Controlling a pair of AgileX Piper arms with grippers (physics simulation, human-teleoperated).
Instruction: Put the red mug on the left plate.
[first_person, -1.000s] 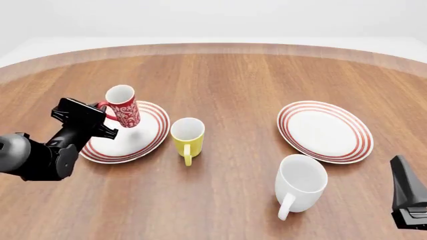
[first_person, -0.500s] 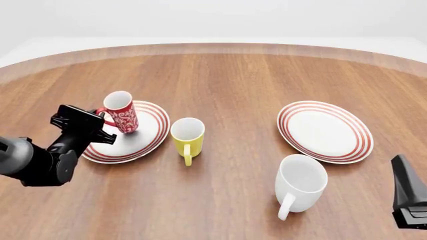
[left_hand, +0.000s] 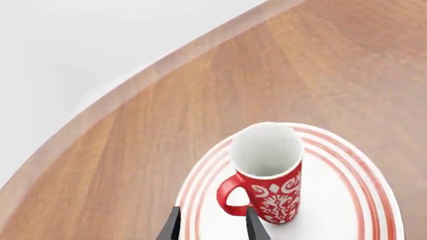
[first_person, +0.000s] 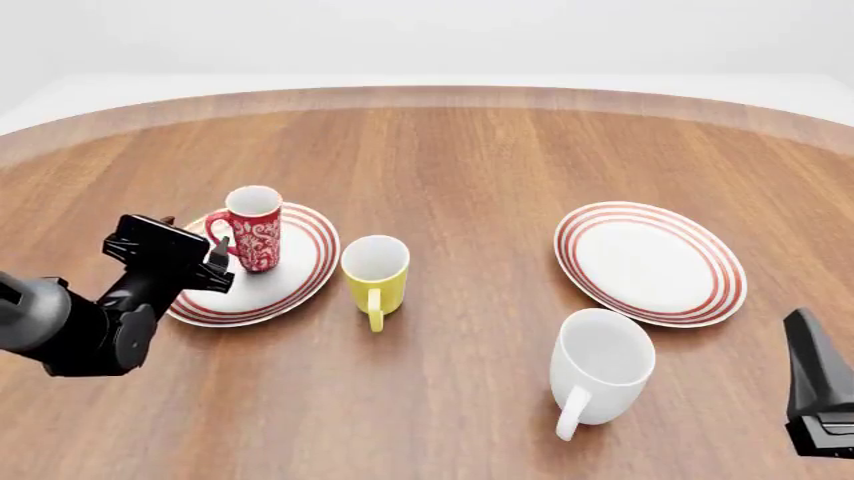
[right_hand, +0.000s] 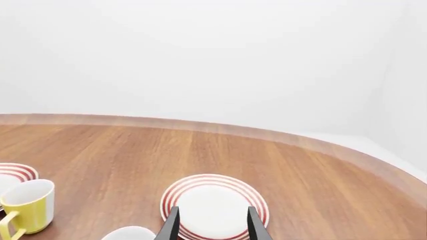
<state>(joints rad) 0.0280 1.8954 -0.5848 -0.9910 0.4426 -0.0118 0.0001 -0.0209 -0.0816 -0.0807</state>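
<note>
Round wooden table (first_person: 481, 160) (paler rim), plain white surround, even light.

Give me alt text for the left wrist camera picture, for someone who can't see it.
A red mug with a white swirl pattern stands upright on the left plate, a white plate with red rings, on a wooden table. The left gripper is open, its fingertips just short of the mug's handle.

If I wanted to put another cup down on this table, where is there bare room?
The right red-ringed white plate is bare, and open wood lies between it and the plain yellow mug. The left side is crowded: the floral red mug stands on the left red-ringed plate, with the left gripper beside it.
</note>
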